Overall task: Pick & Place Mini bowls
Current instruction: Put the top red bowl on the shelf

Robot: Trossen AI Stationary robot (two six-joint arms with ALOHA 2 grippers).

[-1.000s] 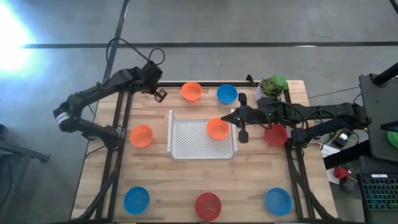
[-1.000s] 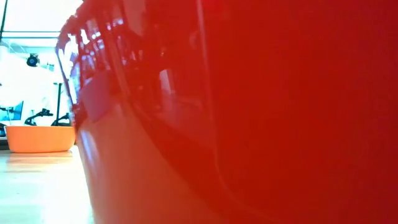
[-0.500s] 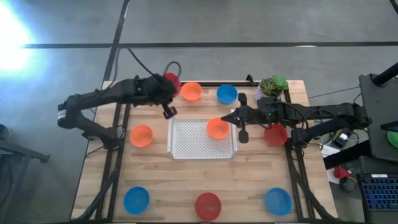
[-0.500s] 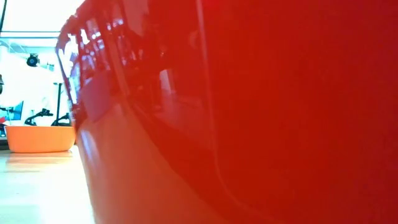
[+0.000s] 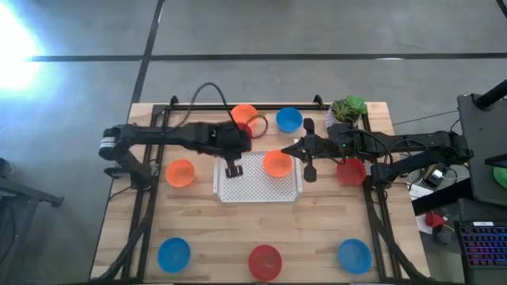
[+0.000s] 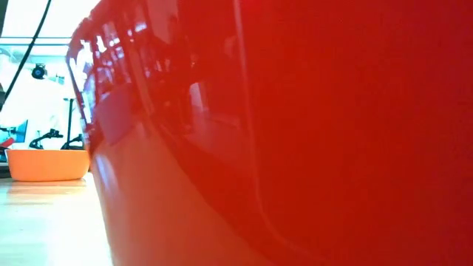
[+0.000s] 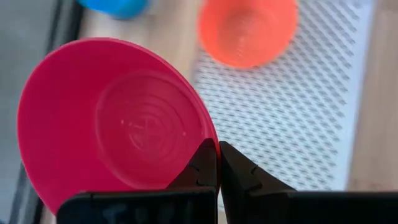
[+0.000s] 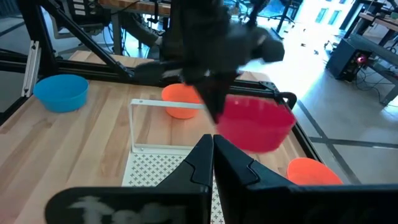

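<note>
red plastic, a mini bowl point(image 7: 118, 118) is pinched by its rim in the left gripper point(image 7: 217, 163) above the white perforated tray point(image 5: 257, 190), likely for setting beside the orange bowl point(image 5: 276, 164) there, while the right gripper point(image 8: 212, 155) waits pressed together nearby.

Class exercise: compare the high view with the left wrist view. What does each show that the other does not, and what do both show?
Only the high view shows the right gripper shut beside the tray, the plant, and three bowls along the near table edge. Only the left wrist view shows the left gripper pinching the rim of a red bowl. Both show the white perforated tray with an orange bowl in it.
</note>
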